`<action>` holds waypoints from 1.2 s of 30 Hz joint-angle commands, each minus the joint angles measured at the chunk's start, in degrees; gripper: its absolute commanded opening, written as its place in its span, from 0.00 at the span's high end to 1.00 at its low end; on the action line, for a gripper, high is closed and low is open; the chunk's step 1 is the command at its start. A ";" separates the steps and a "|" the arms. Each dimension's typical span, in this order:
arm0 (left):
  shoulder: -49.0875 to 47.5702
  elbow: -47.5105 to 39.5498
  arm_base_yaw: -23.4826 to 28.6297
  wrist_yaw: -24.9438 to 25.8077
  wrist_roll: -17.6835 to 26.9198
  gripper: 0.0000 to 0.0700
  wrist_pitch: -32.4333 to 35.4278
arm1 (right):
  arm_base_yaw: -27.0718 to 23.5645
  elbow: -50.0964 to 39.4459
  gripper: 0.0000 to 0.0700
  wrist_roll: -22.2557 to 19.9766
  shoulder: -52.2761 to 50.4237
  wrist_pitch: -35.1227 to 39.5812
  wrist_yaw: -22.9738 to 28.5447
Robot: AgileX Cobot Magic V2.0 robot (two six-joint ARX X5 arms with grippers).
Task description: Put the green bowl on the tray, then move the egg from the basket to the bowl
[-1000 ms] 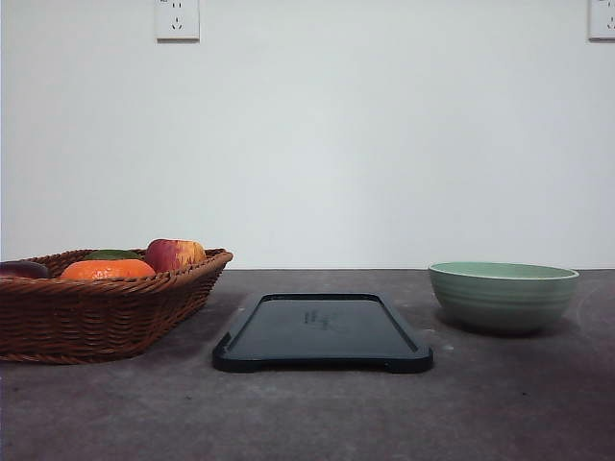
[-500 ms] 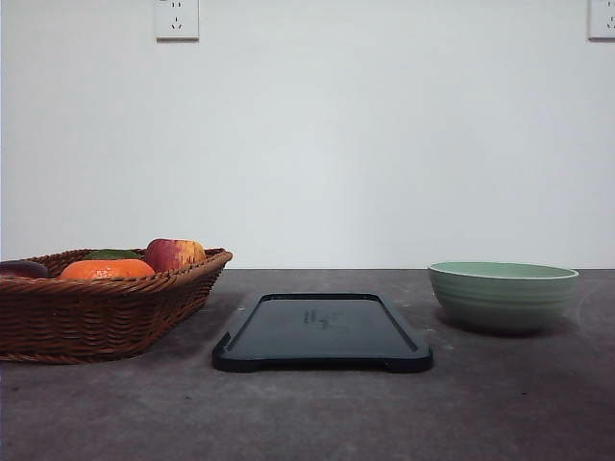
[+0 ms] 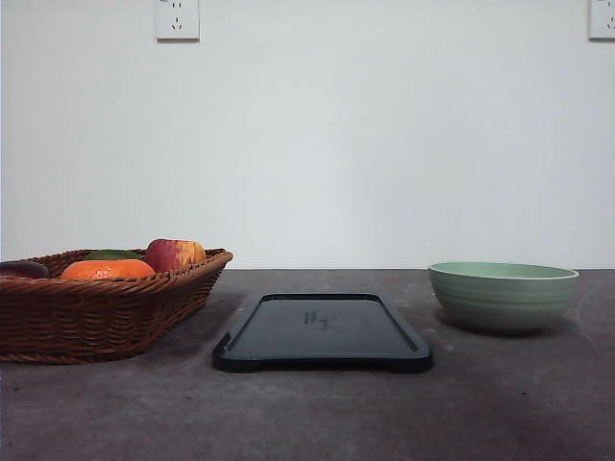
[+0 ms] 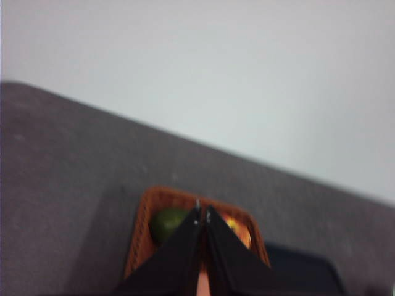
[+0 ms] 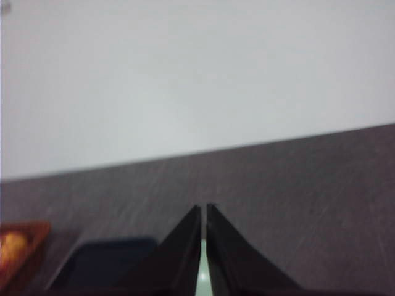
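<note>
Front view: one wicker basket (image 3: pixel 101 307) at the left of the grey table (image 3: pixel 307 413). It holds one apple (image 3: pixel 174 254), one orange (image 3: pixel 107 270), one green fruit (image 3: pixel 111 254) and one dark item (image 3: pixel 21 270) at the edge; the egg cannot be made out. One near-black tray (image 3: pixel 322 331) at centre, bare. One green bowl (image 3: pixel 503 296) at the right, standing on the table, apart from the tray. Two wall sockets (image 3: pixel 177 18).

Left wrist view: left gripper (image 4: pixel 202 216), fingers pressed together, nothing between them, above the basket (image 4: pixel 145 213); green fruit (image 4: pixel 167 223) and apple (image 4: pixel 237 231) visible, tray corner (image 4: pixel 302 268) beside.

Right wrist view: right gripper (image 5: pixel 203 213), clenched and empty; a pale green sliver (image 5: pixel 202 280), apparently the bowl, between the fingers; tray (image 5: pixel 102 262) and basket (image 5: pixel 21 246) to the left.
</note>
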 commanded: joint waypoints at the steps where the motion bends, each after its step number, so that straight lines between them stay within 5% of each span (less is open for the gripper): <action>1: 3.17 2.77 0.04 2.08 4.63 1.00 -1.53 | 0.20 2.25 0.99 -2.86 2.69 -1.57 -1.66; 10: 18.48 12.45 -0.64 10.09 9.98 1.00 -10.46 | 0.20 11.07 0.99 -4.45 18.57 -11.47 -8.40; 23: 32.51 20.64 -6.18 11.27 16.95 1.00 -19.42 | 1.31 18.15 0.98 -10.92 35.09 -18.81 -8.35; 25: 32.81 20.64 -6.73 11.31 16.95 0.93 -19.16 | 1.44 18.15 0.87 -11.23 35.48 -18.94 -8.32; 28: 32.83 20.64 -7.04 11.33 16.93 0.55 -19.18 | 1.42 18.15 0.50 -11.07 35.55 -19.33 -8.16; 36: 32.79 20.64 -7.04 11.33 16.93 0.50 -19.18 | 1.43 18.15 0.45 -10.13 35.55 -20.27 -8.16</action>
